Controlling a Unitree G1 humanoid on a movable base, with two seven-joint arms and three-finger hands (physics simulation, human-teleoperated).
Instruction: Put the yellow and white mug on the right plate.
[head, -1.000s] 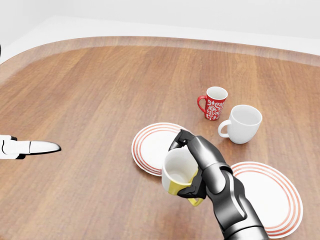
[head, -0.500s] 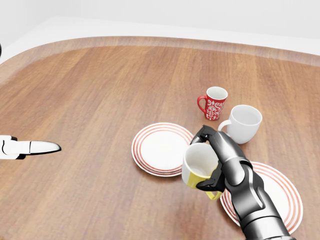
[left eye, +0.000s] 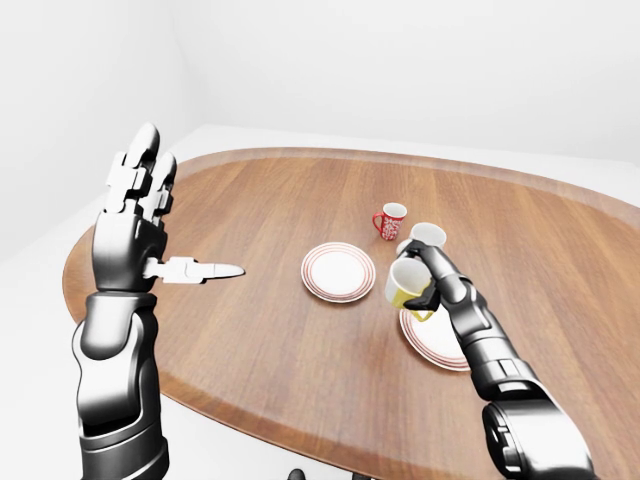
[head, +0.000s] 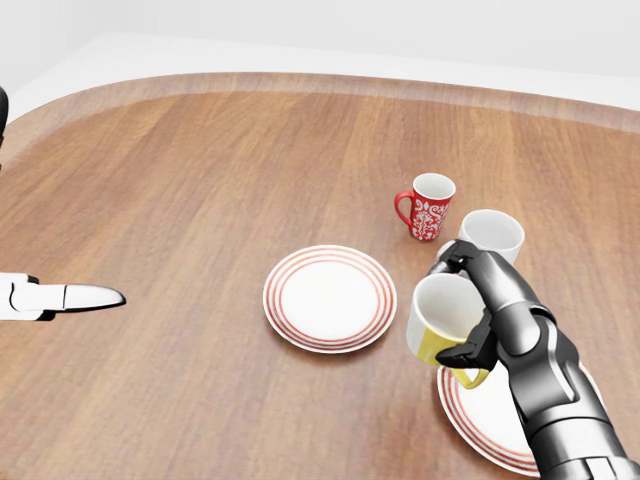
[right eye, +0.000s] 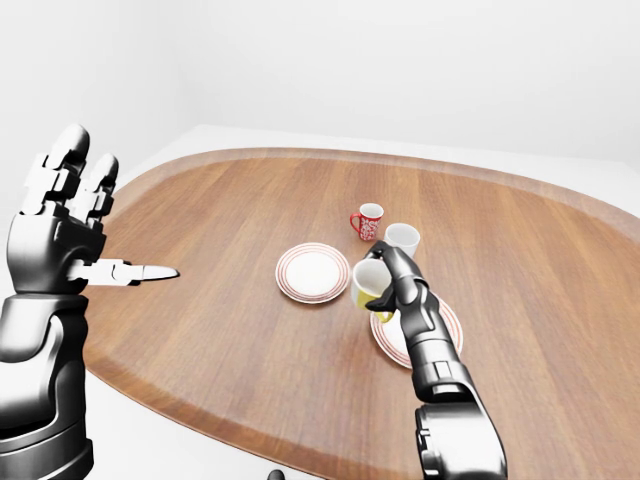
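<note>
A: Where is the yellow and white mug (head: 441, 318)?

B: It is in the right hand (head: 480, 310), lifted above the wooden worktop (head: 200, 180). The fingers (head: 467, 352) are closed around its body and handle. The mug is tilted, with its opening turned upward in the head view.

A: And where is it compared to the right plate (left eye: 428, 338)?

B: In the head view it hangs at the left edge of that plate, partly over the rim. Whether it touches the plate, I cannot tell; it looks raised.

A: What else stands on the worktop?

B: The left plate (head: 328, 297), with red rings, lies near the middle. Farther away stands a red patterned mug (head: 427, 207), and just right of it a white mug (head: 491, 234), partly hidden behind the hand.

A: The left hand (left eye: 135, 215)?

B: It is raised upright at the far left, well apart from everything. Its fingers (left eye: 143, 165) are spread and hold nothing.
</note>
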